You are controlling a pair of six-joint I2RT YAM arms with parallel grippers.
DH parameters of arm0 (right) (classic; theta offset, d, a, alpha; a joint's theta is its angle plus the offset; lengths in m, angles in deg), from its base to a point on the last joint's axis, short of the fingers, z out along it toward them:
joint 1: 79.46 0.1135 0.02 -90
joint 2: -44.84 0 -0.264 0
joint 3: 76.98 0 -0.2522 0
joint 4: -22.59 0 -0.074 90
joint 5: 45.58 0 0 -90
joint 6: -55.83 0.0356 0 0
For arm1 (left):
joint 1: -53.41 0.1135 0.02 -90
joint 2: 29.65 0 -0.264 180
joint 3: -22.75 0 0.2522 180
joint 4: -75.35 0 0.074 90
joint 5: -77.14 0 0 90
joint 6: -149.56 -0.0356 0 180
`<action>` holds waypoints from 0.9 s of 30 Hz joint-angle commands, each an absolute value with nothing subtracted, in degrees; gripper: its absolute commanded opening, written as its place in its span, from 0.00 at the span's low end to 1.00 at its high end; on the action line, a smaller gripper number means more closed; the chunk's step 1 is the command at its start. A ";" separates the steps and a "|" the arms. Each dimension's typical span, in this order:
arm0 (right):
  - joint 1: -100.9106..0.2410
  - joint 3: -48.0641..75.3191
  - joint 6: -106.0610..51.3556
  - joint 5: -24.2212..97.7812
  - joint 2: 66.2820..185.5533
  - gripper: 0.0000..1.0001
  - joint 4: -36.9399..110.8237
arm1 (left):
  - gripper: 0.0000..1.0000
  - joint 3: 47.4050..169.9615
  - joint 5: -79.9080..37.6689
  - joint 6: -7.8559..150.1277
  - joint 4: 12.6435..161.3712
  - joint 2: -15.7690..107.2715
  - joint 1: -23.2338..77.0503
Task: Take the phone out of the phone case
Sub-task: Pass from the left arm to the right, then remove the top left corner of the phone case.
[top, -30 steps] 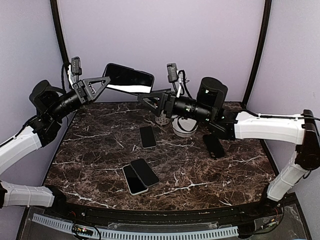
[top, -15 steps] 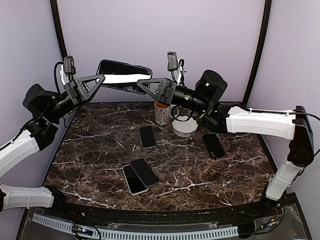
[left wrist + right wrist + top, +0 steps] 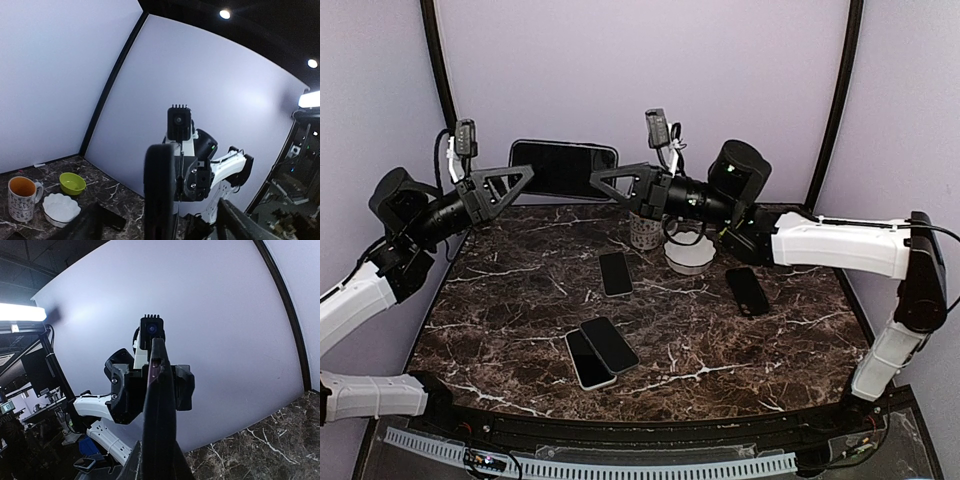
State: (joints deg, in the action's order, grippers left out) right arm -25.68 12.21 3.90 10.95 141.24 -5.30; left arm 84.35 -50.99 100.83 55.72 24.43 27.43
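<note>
Grip has swapped sides. A second ago the left jaws pinched the phone (image 3: pixel 563 170) while the right jaws stood apart; now it is the other way round. The left jaws have sprung wide. In the left wrist view their fingers (image 3: pixel 84 226) sit splayed on either side of the phone's end without touching it. The right jaws are clamped tight on the opposite end, which shows edge-on in the right wrist view.

The phone has levelled out from its earlier tilt. It hangs in the air above the 12 o'clock edge of the counter (image 3: pixel 500 320), with the left jaws at its 9 o'clock end and the right jaws at its 3 o'clock end.

Below it, towards 12 o'clock on the counter, a mug (image 3: pixel 645 230) stands just beside a white bowl (image 3: pixel 687 258), and a green bowl (image 3: pixel 72 183) sits near them. A dark handset (image 3: pixel 615 272) lies near the middle. A pair of handsets (image 3: pixel 608 345) lie touching towards 6 o'clock. A black handset (image 3: pixel 747 290) lies towards 3 o'clock.
</note>
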 commanded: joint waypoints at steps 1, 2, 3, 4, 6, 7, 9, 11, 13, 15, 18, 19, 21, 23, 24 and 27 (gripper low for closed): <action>-25.41 13.79 -4.65 13.01 135.51 0.00 -4.30 | 0.92 86.08 -57.17 89.15 68.44 21.55 27.49; -25.41 15.54 -5.91 14.27 134.53 0.00 -4.80 | 0.97 86.74 -58.04 85.39 73.64 20.74 27.48; -25.41 17.67 -7.14 14.94 133.58 0.00 -6.32 | 0.98 88.42 -59.00 81.20 76.89 20.28 27.48; -25.41 19.78 -8.48 15.90 132.54 0.00 -7.64 | 0.99 89.19 -59.05 79.17 83.13 19.26 27.48; -25.37 24.29 -11.63 16.71 130.79 0.00 -10.85 | 0.99 91.19 -57.94 73.17 90.52 17.36 27.48; -25.36 27.50 -14.81 16.68 129.85 0.00 -12.38 | 0.99 91.27 -57.81 69.97 92.10 15.92 27.48; -25.05 32.78 -20.64 17.13 128.13 0.00 -17.74 | 0.99 91.39 -58.63 65.22 95.45 14.19 27.48; -23.59 37.99 -27.73 22.83 125.88 0.00 -20.08 | 0.99 91.63 -59.87 59.73 99.47 13.60 27.48; -22.23 41.28 -35.57 25.54 123.76 0.00 -19.95 | 0.99 91.70 -59.01 55.17 101.61 13.84 27.48; -21.92 41.19 -41.85 24.89 122.16 0.00 -14.39 | 0.98 90.72 -57.63 53.45 100.30 14.04 27.41; -21.89 39.66 -55.03 18.59 120.47 0.00 0.61 | 0.98 87.64 -61.40 51.43 96.97 14.15 27.44; -21.92 39.69 -60.47 14.94 119.76 0.00 6.60 | 0.98 86.55 -62.13 50.08 94.48 13.97 27.40; -22.01 39.27 -67.18 13.18 118.81 0.00 13.61 | 0.97 82.18 -64.14 48.08 90.76 13.59 27.39; -22.32 38.56 -71.13 12.19 118.43 0.00 19.21 | 0.95 78.47 -65.96 46.31 87.93 13.30 27.33; -22.41 37.96 -73.11 11.45 118.33 0.00 22.28 | 0.93 76.60 -66.30 45.57 87.07 13.18 27.27; -22.88 36.87 -75.69 9.27 118.37 0.00 26.26 | 0.84 72.51 -68.04 45.24 82.01 12.41 27.07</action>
State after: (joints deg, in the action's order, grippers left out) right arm -22.23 40.42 -64.91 14.12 119.99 19.31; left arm 76.68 -63.47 49.05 90.72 13.81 27.37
